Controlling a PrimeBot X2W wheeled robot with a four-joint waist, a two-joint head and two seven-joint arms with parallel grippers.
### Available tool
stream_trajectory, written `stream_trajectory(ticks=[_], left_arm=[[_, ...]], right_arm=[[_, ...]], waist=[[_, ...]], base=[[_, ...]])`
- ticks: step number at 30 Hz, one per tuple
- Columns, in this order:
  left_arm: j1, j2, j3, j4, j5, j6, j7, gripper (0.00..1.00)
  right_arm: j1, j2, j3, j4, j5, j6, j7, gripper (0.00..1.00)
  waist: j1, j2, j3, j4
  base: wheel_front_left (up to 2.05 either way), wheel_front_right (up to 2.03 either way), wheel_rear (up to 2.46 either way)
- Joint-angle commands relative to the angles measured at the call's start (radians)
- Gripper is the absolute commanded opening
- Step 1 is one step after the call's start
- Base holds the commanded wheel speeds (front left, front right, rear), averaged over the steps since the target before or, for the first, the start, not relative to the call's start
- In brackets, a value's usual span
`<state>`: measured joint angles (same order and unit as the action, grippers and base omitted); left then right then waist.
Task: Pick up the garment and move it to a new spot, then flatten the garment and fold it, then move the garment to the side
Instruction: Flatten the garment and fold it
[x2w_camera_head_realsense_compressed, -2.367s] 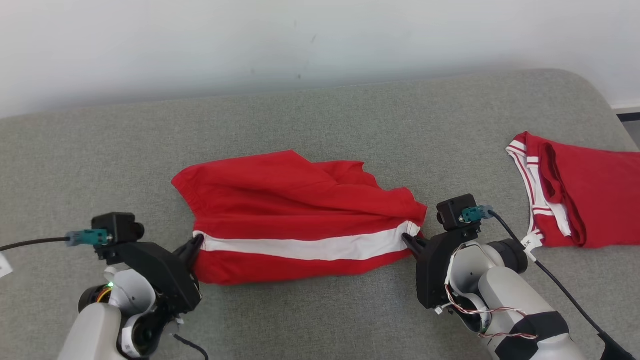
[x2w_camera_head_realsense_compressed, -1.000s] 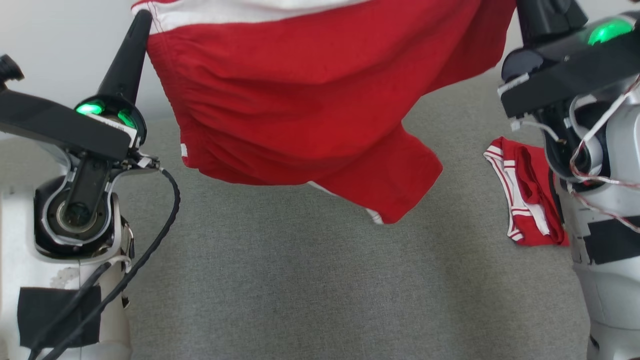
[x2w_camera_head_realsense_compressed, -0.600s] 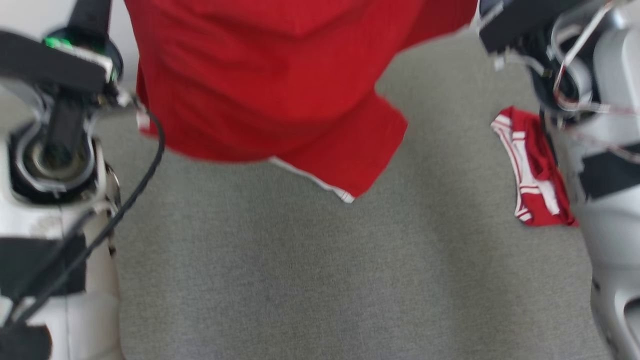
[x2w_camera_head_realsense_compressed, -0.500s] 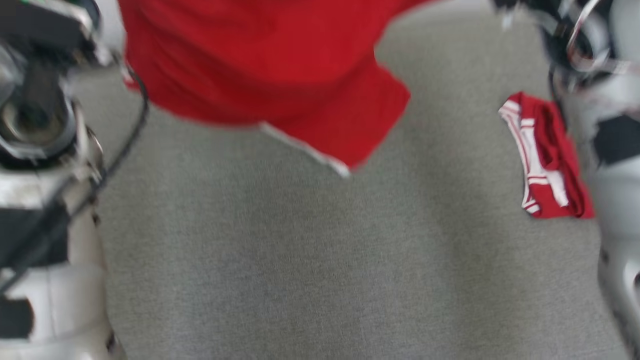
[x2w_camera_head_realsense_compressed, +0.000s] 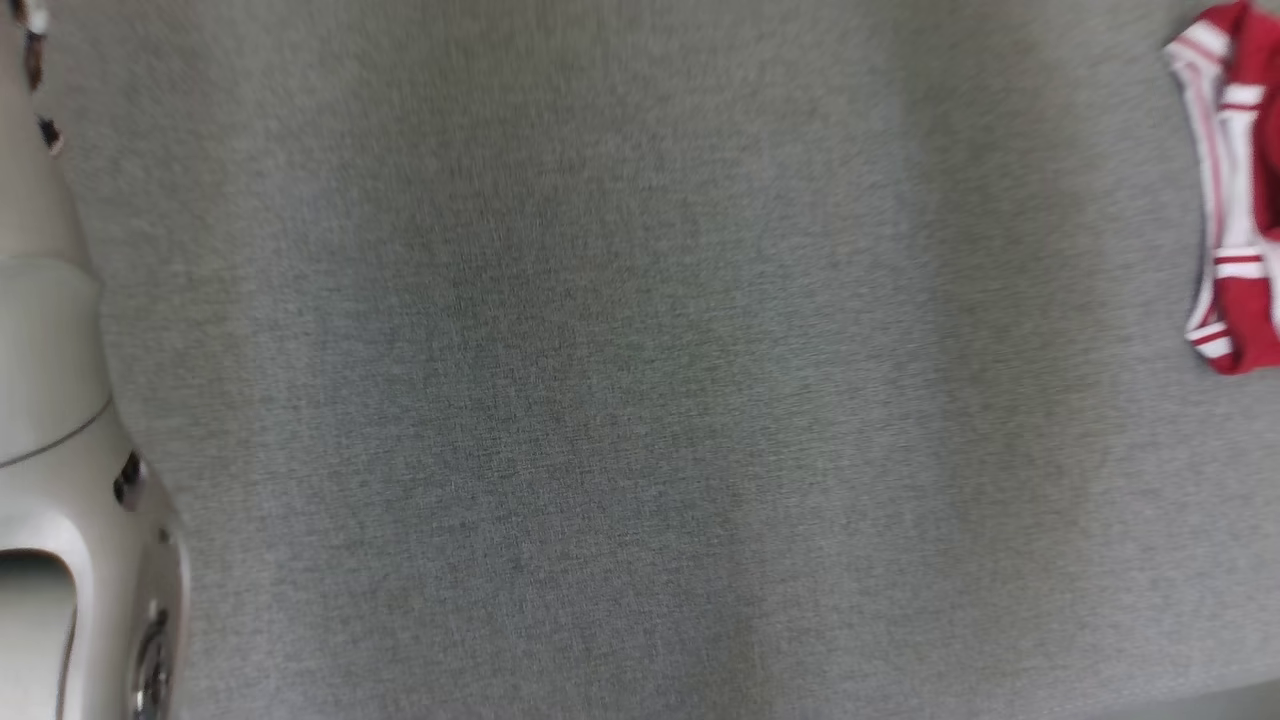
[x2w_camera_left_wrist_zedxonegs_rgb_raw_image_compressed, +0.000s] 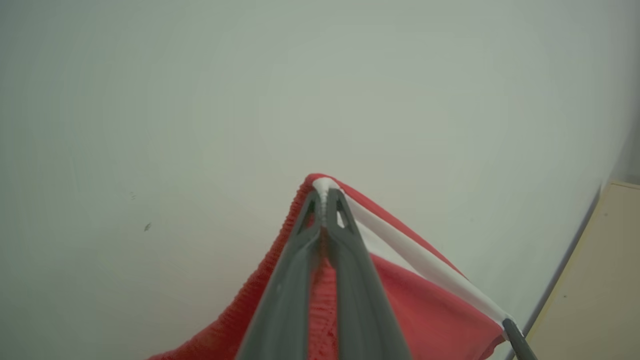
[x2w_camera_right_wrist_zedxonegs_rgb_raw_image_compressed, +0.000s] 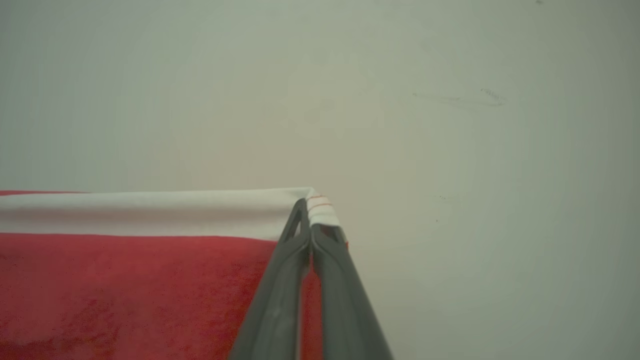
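The garment (x2w_camera_left_wrist_zedxonegs_rgb_raw_image_compressed: 425, 310) is red with a white band, and it hangs in the air in front of a pale wall. In the left wrist view my left gripper (x2w_camera_left_wrist_zedxonegs_rgb_raw_image_compressed: 325, 197) is shut on one corner of the white band. From there the band runs taut down to the right, to another dark fingertip (x2w_camera_left_wrist_zedxonegs_rgb_raw_image_compressed: 517, 340). In the right wrist view my right gripper (x2w_camera_right_wrist_zedxonegs_rgb_raw_image_compressed: 309, 212) is shut on the band's other corner. The white band (x2w_camera_right_wrist_zedxonegs_rgb_raw_image_compressed: 150, 212) stretches straight to the left, with the garment's red cloth (x2w_camera_right_wrist_zedxonegs_rgb_raw_image_compressed: 125, 280) hanging below it.
The head view looks down on the grey cushioned surface (x2w_camera_head_realsense_compressed: 640, 400). A second red and white garment (x2w_camera_head_realsense_compressed: 1235, 200) lies at its right edge. A pale arm segment (x2w_camera_head_realsense_compressed: 50, 450) stands along the left edge.
Both grippers have lifted the garment off the surface and up past the top of the head view. The head camera has also shifted, so the side garment sits further up and right.
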<state>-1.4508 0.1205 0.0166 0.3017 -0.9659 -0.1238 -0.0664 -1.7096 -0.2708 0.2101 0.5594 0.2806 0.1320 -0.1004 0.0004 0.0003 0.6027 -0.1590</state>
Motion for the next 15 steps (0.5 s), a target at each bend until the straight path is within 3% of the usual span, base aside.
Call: stream_trajectory(ticks=[1,8,15], left_arm=[[0.015,0.018,-0.024,0.012,0.027,-0.006,-0.017,0.00],[0.195,0.075,-0.230,0.018,-0.055,-0.010,-0.103,0.00],[0.423,0.133,-0.313,0.013,-0.172,-0.006,-0.148,0.00]], right_arm=[[0.027,0.009,0.021,0.022,-0.012,-0.002,0.002,0.00],[0.169,-0.036,0.205,0.064,0.003,-0.002,0.050,0.00],[0.420,-0.133,0.275,-0.062,0.172,-0.002,0.175,0.00]], waist=[[-0.0004,-0.0003,0.124,0.005],[-0.0004,-0.0003,0.071,0.014],[-0.0004,-0.0003,-0.068,0.033]], base=[[0.00,0.00,0.00],[0.00,0.00,0.00],[0.00,0.00,0.00]])
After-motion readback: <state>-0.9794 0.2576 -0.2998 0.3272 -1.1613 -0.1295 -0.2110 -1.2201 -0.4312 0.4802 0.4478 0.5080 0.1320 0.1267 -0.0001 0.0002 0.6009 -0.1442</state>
